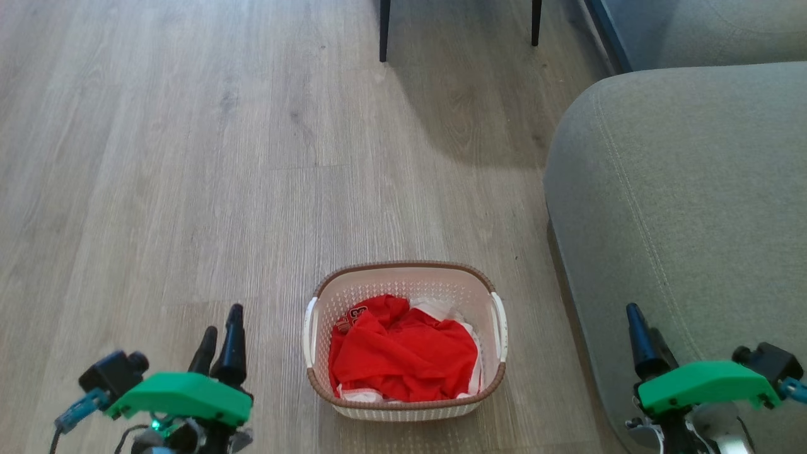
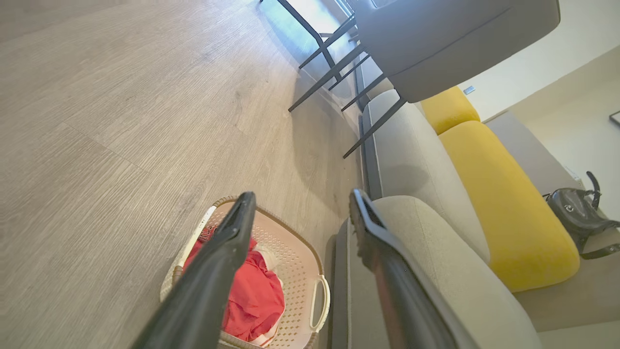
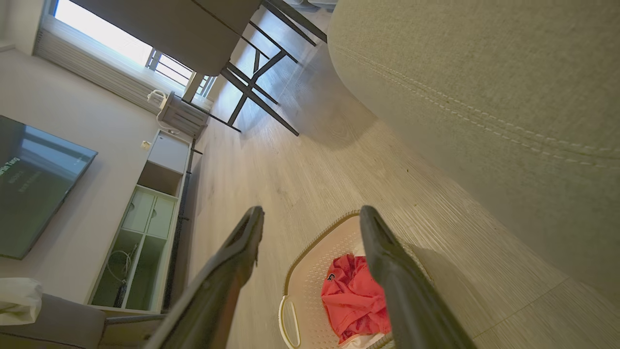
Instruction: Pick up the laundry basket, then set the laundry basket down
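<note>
Zero steps done by my read: left gripper (image 1: pixel 222 323) and right gripper (image 3: pixel 312 213) hang spread and empty either side of the laundry basket (image 1: pixel 403 265), which sits on the floor (image 1: pixel 189 157) holding red clothes (image 1: pixel 403 353), just beside the sofa (image 1: pixel 681 189); lift and set-down both remain.

Cream perforated plastic laundry basket (image 1: pixel 403 287) on the grey wood-plank floor (image 1: pixel 157 157), crumpled red garment (image 1: pixel 403 356) in it; grey fabric sofa (image 1: pixel 681 189) right of it; left tool (image 1: pixel 222 319) to its left, right tool (image 1: pixel 643 325) to its right.
</note>
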